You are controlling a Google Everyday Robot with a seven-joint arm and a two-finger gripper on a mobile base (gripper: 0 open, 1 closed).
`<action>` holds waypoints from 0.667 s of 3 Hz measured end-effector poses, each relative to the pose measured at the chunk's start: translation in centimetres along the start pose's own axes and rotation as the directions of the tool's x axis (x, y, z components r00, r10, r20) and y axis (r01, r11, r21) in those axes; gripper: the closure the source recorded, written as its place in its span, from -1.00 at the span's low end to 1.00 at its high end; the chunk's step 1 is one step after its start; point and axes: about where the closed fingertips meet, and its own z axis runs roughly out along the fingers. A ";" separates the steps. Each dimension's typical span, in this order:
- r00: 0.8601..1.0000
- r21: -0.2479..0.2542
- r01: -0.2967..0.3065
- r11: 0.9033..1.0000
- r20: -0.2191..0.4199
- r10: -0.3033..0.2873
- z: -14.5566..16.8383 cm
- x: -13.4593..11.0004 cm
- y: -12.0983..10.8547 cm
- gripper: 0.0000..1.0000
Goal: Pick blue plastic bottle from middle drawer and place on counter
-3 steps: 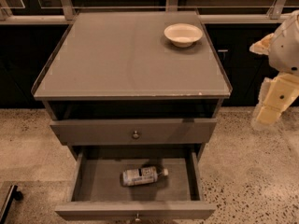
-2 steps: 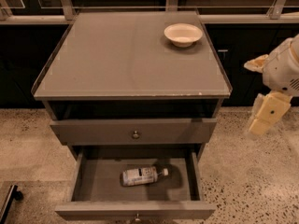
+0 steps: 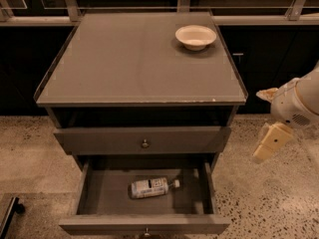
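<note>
The blue plastic bottle (image 3: pixel 149 187) lies on its side in the open middle drawer (image 3: pixel 99 195), cap pointing right. A bowl (image 3: pixel 195 36) sits far right on the bench (image 3: pixel 124 63). Right of the bench hangs the hand (image 3: pixel 269 143), holding nothing; it is fully open.

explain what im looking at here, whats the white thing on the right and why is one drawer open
The white thing is a robot's arm, ending in its gripper, the pale cream part that grabs things. It hangs in the air to the right of the cabinet, touching nothing. There is one camera, looking down at the cabinet from the front. The grey top is the counter, with a cream bowl near its back right corner. The middle drawer is pulled open, and the blue plastic bottle lies on its side inside. The drawer front above is closed. The bottle has not yet been picked up.
</note>
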 end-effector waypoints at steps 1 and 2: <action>1.000 0.000 -0.001 1.000 0.001 0.001 0.2 0.0 -0.1 -1.00; 0.999 -0.002 -0.026 1.000 0.039 0.026 1.0 0.4 0.9 -1.00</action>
